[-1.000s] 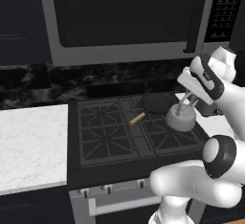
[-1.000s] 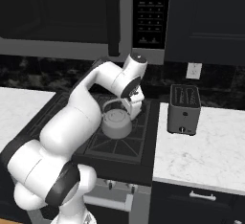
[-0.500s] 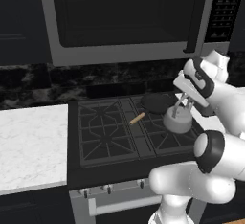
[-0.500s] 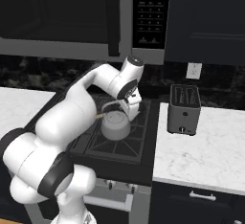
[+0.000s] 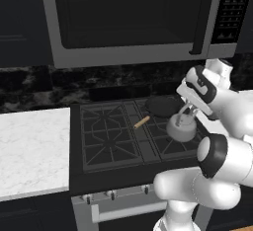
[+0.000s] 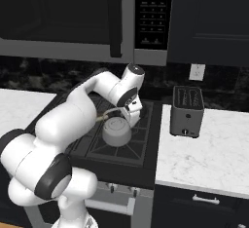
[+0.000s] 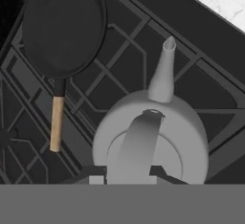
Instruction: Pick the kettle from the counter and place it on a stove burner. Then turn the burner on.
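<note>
The silver-grey kettle (image 5: 181,128) hangs at the front right stove burner (image 5: 174,145) of the black cooktop, very close to the grate; contact cannot be made out. My gripper (image 5: 188,109) is shut on its arched handle from above. In the right base view the kettle (image 6: 116,132) sits under my gripper (image 6: 127,115), over the burner (image 6: 113,148). The hand view looks down on the kettle (image 7: 150,132), its spout pointing up the picture, with my gripper (image 7: 129,174) closed around the handle. The white counter (image 5: 29,146) lies left of the stove.
A black skillet (image 5: 162,106) with a wooden handle lies on the back right burner, just behind the kettle; the skillet (image 7: 64,24) fills the hand view's upper left. A grey toaster (image 6: 187,111) stands on the counter (image 6: 209,149) right of the stove. A microwave hangs above.
The kettle and my gripper have shifted a little left and sunk lower over the front right burner. The skillet has not moved.
</note>
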You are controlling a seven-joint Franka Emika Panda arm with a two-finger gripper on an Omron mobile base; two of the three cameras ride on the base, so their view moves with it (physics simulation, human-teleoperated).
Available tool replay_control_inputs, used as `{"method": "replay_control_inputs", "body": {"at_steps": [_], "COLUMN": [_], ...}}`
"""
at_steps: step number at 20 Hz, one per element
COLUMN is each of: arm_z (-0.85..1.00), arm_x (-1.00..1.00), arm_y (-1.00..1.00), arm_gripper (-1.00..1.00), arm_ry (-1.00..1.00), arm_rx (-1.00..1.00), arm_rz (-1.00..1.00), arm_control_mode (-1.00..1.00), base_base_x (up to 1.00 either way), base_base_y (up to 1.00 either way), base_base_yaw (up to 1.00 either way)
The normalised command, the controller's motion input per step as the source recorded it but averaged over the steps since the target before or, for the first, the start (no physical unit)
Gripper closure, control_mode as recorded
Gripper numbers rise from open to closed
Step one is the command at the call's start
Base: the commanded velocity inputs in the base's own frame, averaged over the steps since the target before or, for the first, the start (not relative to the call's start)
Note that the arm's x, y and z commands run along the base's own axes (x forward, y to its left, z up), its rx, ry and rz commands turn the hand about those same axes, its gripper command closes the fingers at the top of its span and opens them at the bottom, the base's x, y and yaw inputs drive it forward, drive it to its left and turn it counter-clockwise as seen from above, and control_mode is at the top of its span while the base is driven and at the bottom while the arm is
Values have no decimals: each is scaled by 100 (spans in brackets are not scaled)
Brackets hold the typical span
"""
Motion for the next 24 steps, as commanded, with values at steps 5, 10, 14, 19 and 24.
{"method": "replay_control_inputs", "body": {"at_steps": [5,10,14,19,24], "arm_z": [-24,-27,-3,0,0], "arm_x": [20,13,4,28,11], "arm_y": [11,3,0,-17,-1], "arm_gripper": [100,100,100,100,100], "arm_ry": [0,0,2,0,-2], "arm_rx": [0,-1,-1,0,0], "arm_rz": [0,0,0,0,0], "arm_control_mode": [-100,-100,-100,-100,-100], "base_base_x": [0,0,0,0,0], "base_base_y": [0,0,0,0,0], "base_base_yaw": [0,0,0,0,0]}}
